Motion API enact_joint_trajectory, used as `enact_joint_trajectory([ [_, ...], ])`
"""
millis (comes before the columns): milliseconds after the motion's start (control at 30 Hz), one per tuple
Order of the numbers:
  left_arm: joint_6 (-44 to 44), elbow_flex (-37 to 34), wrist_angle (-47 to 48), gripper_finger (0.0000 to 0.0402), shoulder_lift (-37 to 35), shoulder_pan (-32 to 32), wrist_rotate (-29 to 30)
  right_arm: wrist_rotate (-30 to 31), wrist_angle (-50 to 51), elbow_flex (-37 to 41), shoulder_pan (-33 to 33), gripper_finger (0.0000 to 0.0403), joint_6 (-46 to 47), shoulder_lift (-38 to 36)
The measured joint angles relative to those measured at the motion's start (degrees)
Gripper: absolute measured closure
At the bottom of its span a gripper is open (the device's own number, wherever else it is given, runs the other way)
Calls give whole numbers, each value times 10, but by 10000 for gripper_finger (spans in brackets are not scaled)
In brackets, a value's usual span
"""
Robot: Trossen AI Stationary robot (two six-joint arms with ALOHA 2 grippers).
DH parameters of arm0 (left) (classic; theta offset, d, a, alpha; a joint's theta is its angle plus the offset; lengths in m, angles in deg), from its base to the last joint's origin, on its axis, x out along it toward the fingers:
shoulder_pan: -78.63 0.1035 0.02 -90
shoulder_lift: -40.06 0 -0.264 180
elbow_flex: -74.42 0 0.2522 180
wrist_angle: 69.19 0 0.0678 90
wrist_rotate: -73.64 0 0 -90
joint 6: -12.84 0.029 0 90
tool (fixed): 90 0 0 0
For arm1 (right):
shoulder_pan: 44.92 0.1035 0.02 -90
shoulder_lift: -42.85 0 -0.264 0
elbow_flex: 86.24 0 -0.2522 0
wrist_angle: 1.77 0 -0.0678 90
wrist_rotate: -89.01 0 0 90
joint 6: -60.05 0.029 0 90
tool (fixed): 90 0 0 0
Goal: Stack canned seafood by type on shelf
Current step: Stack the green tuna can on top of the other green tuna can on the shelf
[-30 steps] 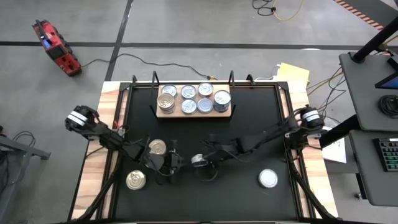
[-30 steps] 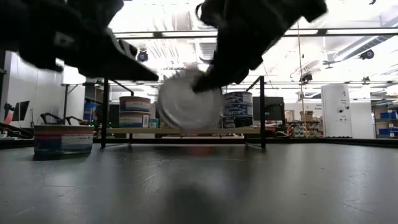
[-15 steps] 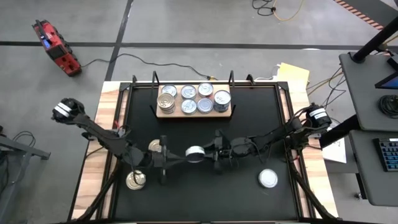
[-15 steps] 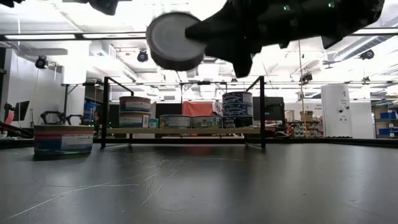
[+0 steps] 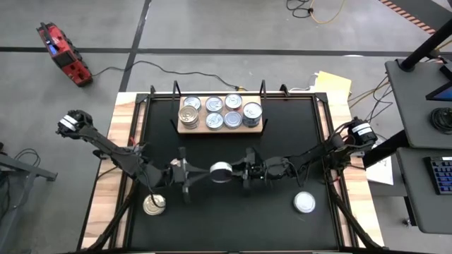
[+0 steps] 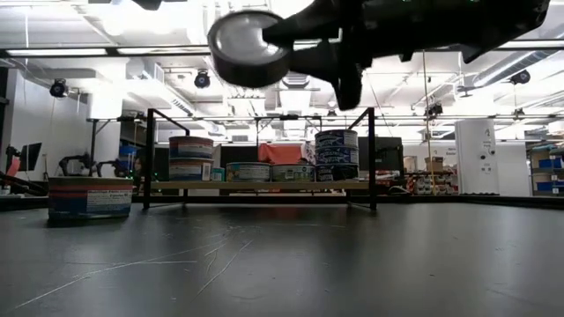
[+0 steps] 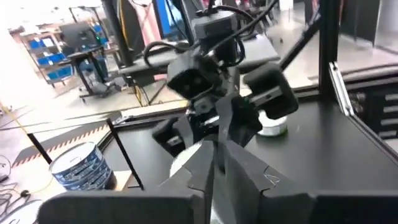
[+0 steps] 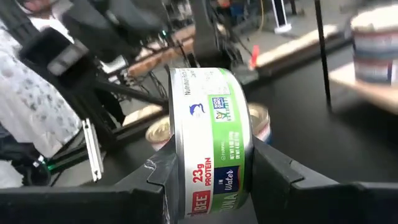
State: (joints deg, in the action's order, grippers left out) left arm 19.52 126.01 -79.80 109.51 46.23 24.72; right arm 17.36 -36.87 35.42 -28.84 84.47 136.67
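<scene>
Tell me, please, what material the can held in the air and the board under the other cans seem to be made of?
The held can looks like shiny silver metal on its rim, wrapped in a glossy printed white and green label, probably paper. The right end effector grips it. The shelf looks like light brown unpainted wood with a matte surface.

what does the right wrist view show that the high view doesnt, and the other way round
Only the right wrist view shows the held can's green label with its print, pinched on edge between that gripper's fingers.

Only the high view shows the whole layout: the shelf holding its cans, a gold-topped can near the left arm, a silver-topped can near the right arm, and the left gripper facing the right gripper mid-table.

Both show the can held clear of the black table.
</scene>
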Motion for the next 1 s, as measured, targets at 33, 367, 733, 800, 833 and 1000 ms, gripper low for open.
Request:
enact_joint_trajectory([
  [33, -8, 12, 28, 373, 0, -1, 0, -1, 10, 0, 1, 272, 15, 0],
  [367, -23, 63, 120, 290, 74, -5, -1, -5, 69, 0, 17, 272, 16, 0],
  [733, -75, 59, 119, 178, 129, -6, 0, -3, 76, 0, 34, 272, -33, 1],
  [800, -85, 56, 117, 164, 133, -4, 0, -3, 75, 0, 38, 272, -65, 1],
  [833, -89, 56, 117, 157, 135, -4, -1, -3, 76, -1, 40, 272, -81, 1],
  [1000, -91, 55, 90, 137, 137, -3, -20, -1, 79, -1, 44, 272, -127, 1],
])
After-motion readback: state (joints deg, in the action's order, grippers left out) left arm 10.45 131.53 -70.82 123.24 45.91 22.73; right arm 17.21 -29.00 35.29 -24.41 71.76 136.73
